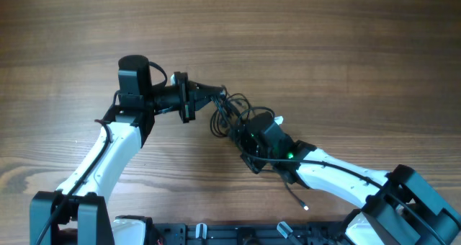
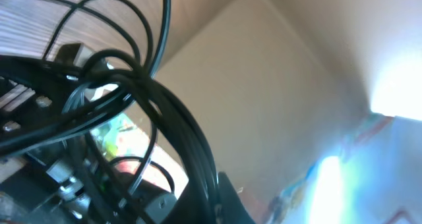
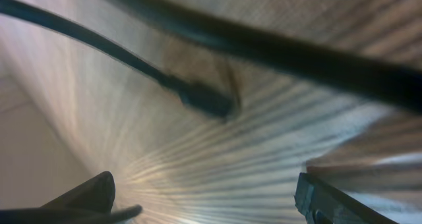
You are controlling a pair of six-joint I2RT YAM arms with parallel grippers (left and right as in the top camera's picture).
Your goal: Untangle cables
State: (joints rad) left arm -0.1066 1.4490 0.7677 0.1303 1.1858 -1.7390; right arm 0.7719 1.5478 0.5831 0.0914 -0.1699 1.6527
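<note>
Overhead shows one knot of thin black cables (image 1: 232, 115) mid-counter (image 1: 324, 43), its strands too snarled to count, wedged between two arms. Left fingers (image 1: 212, 92) reach into it, but I cannot tell their grip. Right fingers (image 3: 92, 191) stand spread apart above the wood grain, one plug end (image 3: 208, 104) ahead

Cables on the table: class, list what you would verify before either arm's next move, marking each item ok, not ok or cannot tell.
1. Cables separated: not ok, they sit knotted in one clump.
2. Left gripper jaws holding a strand: cannot tell.
3. Right gripper jaws open: ok.
4. A plug in view ahead of the right jaws: ok.
5. Trailing plug end free of the right arm: cannot tell.
</note>
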